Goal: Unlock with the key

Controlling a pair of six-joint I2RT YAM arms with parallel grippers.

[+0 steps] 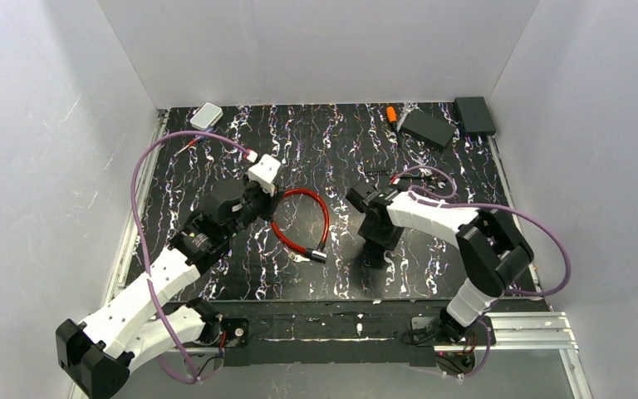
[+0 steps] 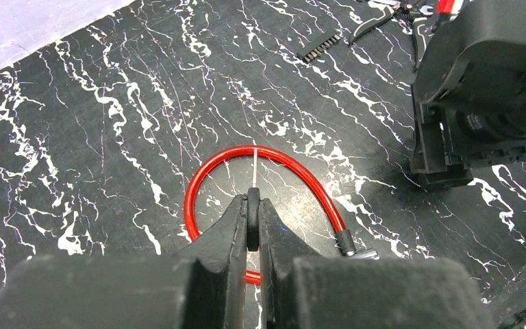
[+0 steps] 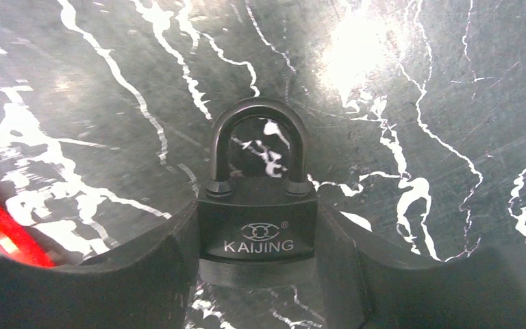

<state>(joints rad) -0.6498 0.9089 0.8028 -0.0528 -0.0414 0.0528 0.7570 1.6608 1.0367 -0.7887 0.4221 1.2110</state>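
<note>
While the left arm stretches long from the near left corner toward the middle, its left end effector (image 2: pixel 252 203) is pinched tight on the key (image 2: pixel 253 221). That key has a flat, round, black head and a thin, pale metal blade. Its blade sticks straight out past the fingertips, in line with them, and in the left wrist view the tip crosses the top of the red cable (image 2: pixel 188 197). This cable is smooth and shiny. It lies in a loop on the worktop (image 1: pixel 316 141), with a small metal end piece (image 1: pixel 318 256) at the near side. All over the worktop is shiny black with thin white wiggly lines, like marble.

Over on the other side, the right arm comes up from the near right corner, bends like an elbow and reaches left, with its wrist tipped down. Its right end effector (image 3: pixel 257 241) is clamped on the padlock (image 3: pixel 257 223); the wide, dark fingers (image 3: pixel 157 274) sit snug against both sides of the lock body. Dull black and blocky, the padlock has silver letters on its face and a curved, round bar on top. Its long way runs away from the wrist, with the bar on the far side. I cannot tell if it lies flat or is tipped up.
</note>
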